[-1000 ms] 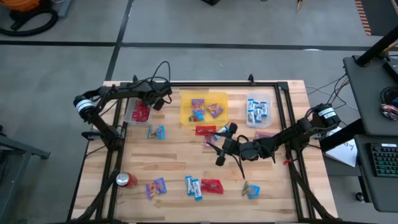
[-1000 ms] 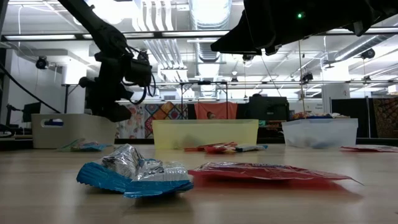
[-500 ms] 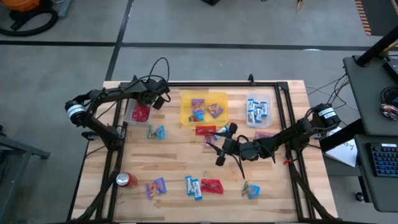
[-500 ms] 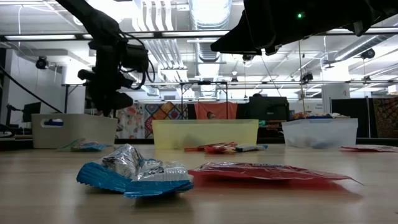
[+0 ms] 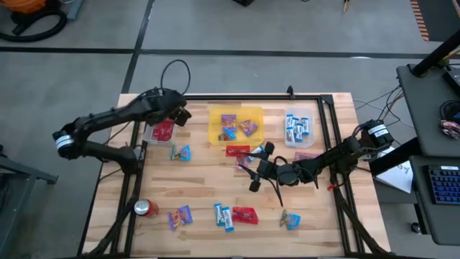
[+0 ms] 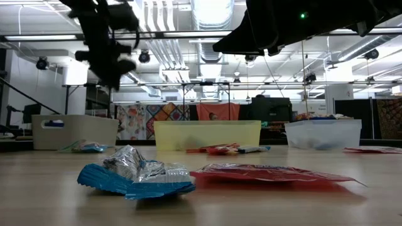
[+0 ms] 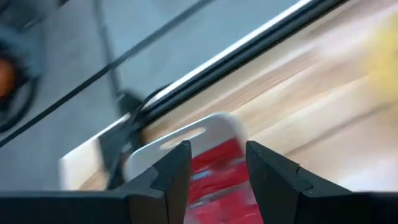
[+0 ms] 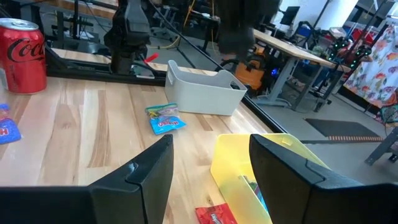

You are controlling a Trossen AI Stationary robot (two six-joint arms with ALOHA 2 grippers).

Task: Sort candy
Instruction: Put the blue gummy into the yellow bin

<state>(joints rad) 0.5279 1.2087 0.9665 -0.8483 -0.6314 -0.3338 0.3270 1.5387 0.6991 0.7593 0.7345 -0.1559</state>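
Left gripper (image 5: 181, 115): raised above the far left part of the table, fingers spread with nothing between them, over the inner end of the white bin (image 5: 159, 130).
White bin: at the table's far left, holding red packets (image 5: 164, 132); in the left wrist view the red packets (image 7: 219, 177) show in the gap between the fingers (image 7: 176, 169), lower down and not touched.
Right gripper (image 5: 253, 168): raised over the middle of the table, fingers spread and holding nothing.
Candy near right gripper: a red packet (image 5: 238, 150) lies just beyond it, beside the yellow bin (image 5: 215, 137); purple multicolour packets (image 5: 249, 128) lie inside that bin.
Clear bin (image 5: 287, 139): far right, holding blue-and-white bars (image 5: 296, 128).
Loose candy: a blue packet (image 5: 181, 152) near the white bin; a purple packet (image 5: 180, 216), blue-and-white bars (image 5: 223, 216), a red packet (image 5: 245, 214) and another blue piece (image 5: 290, 220) along the near edge.
Red soda can (image 5: 146, 208): upright at the near left corner.
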